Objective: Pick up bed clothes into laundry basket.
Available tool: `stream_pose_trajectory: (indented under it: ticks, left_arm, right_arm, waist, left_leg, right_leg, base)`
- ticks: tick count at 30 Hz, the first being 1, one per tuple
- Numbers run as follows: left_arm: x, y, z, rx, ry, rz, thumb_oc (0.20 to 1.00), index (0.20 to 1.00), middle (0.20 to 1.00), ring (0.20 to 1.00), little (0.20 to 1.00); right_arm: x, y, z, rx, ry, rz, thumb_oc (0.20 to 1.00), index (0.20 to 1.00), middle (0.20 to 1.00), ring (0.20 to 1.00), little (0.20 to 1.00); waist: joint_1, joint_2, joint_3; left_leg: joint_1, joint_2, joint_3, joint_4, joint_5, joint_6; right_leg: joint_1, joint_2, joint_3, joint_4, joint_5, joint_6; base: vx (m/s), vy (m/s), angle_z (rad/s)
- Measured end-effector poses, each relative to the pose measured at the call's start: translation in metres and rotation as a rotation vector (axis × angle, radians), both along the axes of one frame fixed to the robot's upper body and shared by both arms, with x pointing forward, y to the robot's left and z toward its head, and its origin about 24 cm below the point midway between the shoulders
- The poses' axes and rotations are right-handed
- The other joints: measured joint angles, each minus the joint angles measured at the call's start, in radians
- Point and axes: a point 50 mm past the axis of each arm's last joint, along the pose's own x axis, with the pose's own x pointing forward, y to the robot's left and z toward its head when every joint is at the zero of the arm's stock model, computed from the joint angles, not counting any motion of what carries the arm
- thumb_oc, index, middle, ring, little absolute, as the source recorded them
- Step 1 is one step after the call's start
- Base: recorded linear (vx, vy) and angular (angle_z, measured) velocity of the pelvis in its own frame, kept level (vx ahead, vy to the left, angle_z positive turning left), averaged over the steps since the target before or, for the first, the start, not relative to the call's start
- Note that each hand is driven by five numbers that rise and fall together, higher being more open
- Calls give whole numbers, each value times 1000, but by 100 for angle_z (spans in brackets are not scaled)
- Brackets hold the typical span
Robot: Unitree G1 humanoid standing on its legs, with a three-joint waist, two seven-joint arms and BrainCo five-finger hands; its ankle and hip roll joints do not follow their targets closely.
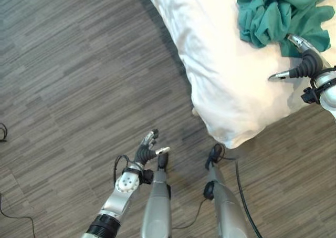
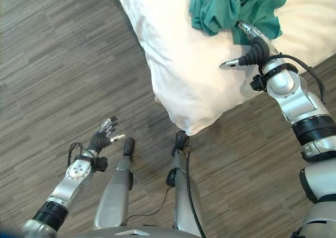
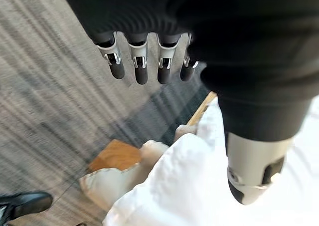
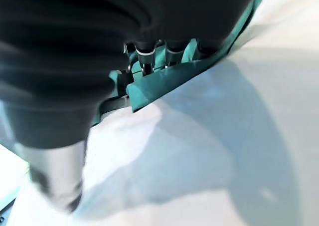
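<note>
Left hand (image 1: 145, 149): held low over the wood-grain floor (image 1: 68, 64), well apart from the bed; fingers straight and loosely spread, thumb out to the side, nothing in it.
Left wrist view: the fingers (image 3: 141, 66) hang in a straight row with the thumb apart from them — past them lies the rumpled corner of the white cover and a patch of light wood beneath it.
Bed (image 1: 226, 85): white cover, its rounded corner hanging out over the floor, between the two hands.
Bed clothes (image 1: 273, 14): a crumpled teal cloth lying on the bed's top, toward the far right of the cover.
Right hand (image 2: 252, 51): reached out over the bed at the near edge of the teal cloth; the thumb sticks out sideways over bare white cover, while the fingers point into the cloth.
Right wrist view: the fingers (image 4: 144, 54) end in the teal folds — whether they are curled round the cloth or merely laid on it, I cannot tell.
</note>
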Motion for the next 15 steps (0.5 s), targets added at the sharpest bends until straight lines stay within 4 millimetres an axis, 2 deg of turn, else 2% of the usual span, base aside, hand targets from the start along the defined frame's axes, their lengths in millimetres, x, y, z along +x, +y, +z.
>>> stream_pose_trajectory:
  ticks: [4,8,13,15]
  left_arm:
    - [0,4,1,3,-4,17,1000,1000,1000,1000,1000]
    - [1,7,3,1,-12,26,1000,1000,1000,1000,1000]
    - [-3,14,1,-1,-7,54,1000,1000,1000,1000,1000]
    - [-4,14,4,-5,-18,51,1000,1000,1000,1000,1000]
  right_arm:
    - [-7,-18,1,-27,10,-69,200,200,200,200,200]
    - [-18,-38,-31,-21,96,-141,200,200,200,200,200]
    - [-29,-50,-62,-22,180,-193,200,200,200,200,200]
    - [-44,-64,-75,24,197,-237,200,200,200,200,200]
  waist:
    - [0,-1,-2]
    - [-5,1,-15]
    - [-30,9,-19]
    - [-34,22,-26]
  left_leg:
    - [20,-4,2,-5,5,0]
    - [33,-7,2,-7,5,1]
    - [57,-7,4,-7,6,2]
    - [94,-8,12,-25,8,5]
  right_leg:
    - [19,-4,5,0,2,2]
    - [28,-6,13,0,2,3]
    - [51,-6,16,0,2,3]
    - [79,-7,19,0,-1,7]
  base:
    - [-4,2,1]
    - [0,0,0]
    - [6,3,-1]
    - [43,13,-4]
